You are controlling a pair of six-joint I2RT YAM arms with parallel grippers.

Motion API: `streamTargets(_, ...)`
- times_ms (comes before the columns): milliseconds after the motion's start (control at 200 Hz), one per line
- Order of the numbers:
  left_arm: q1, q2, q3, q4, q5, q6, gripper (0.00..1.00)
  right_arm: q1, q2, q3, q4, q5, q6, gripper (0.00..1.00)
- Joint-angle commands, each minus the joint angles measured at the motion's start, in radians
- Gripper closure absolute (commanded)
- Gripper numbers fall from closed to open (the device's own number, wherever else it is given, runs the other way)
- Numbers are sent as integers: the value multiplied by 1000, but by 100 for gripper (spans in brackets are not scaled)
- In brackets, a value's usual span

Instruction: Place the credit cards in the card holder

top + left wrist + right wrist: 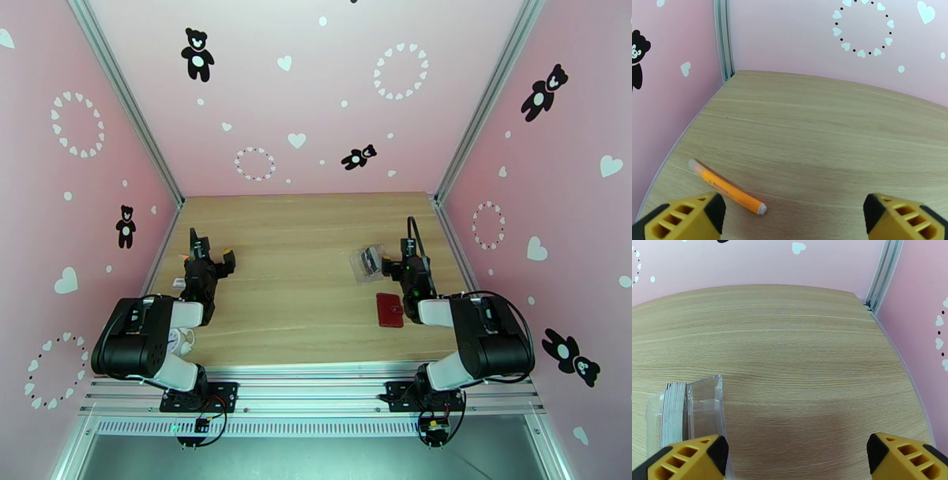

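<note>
Pink walls (316,95) on three sides, with black bear, white heart and heart-ring decals. Grey metal posts (130,103) stand in the two back corners. The light wood-grain table (300,237) is bare through the middle, with a metal rail along the near edge.

Top view, clock centred on the table:
- 9 o'clock: left arm (197,288), left jaws wide open, holding nothing and pointing to 12. An orange marker (726,191) lies flat on the table just ahead of the left fingertip, near the left wall.
- 3 o'clock: clear plastic case (705,405) on the table, with the credit cards (674,413) stacked inside it, grey edges showing. The dark card faces are too small to read from above.
- 4 o'clock: card holder (389,309), dark red, closed and flat on the table, just beside the right arm (430,308) and near the case without touching it.
- Right jaws wide open and empty, with the case just ahead of the left fingertip in the wrist view. Contact cannot be told.
</note>
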Motion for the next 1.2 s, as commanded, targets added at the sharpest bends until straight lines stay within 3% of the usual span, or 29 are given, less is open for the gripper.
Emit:
streamTargets(0, 1, -8, -4, -4, -20, -8, 1, -6, 6, 21, -24, -15, -3, 1)
streamTargets(570, 0, -10, -6, -1, -22, -5, 2, -11, 3, 19, -23, -24, -3, 1)
streamTargets(630, -20, -43, 4, -25, -93, -6, 2, -11, -14, 33, -58, -9, 4, 1)
streamTargets(741, -53, -279, 118, -466, -149, -38, 1, -10, -187, 185, -451, 144, 72, 1)
streamTargets(791, -53, -376, 187, -657, -117, -85, 1, -10, -268, 245, -583, 166, 110, 1)
streamTargets(846, -55, -461, 220, -755, -66, -106, 1, -10, -351, 288, -712, 142, 161, 1)
streamTargets(956, -52, -609, 226, -908, -148, -460, 1, -11, -473, 333, -944, 104, 296, 1)
streamTargets(1091, -49, -701, 255, -1052, 131, -565, 2, -11, -594, 364, -1271, 125, 433, 1)
streamTargets(1191, -60, -690, 324, -1213, 281, -595, 3, -12, -657, 354, -1423, -15, 464, 2)
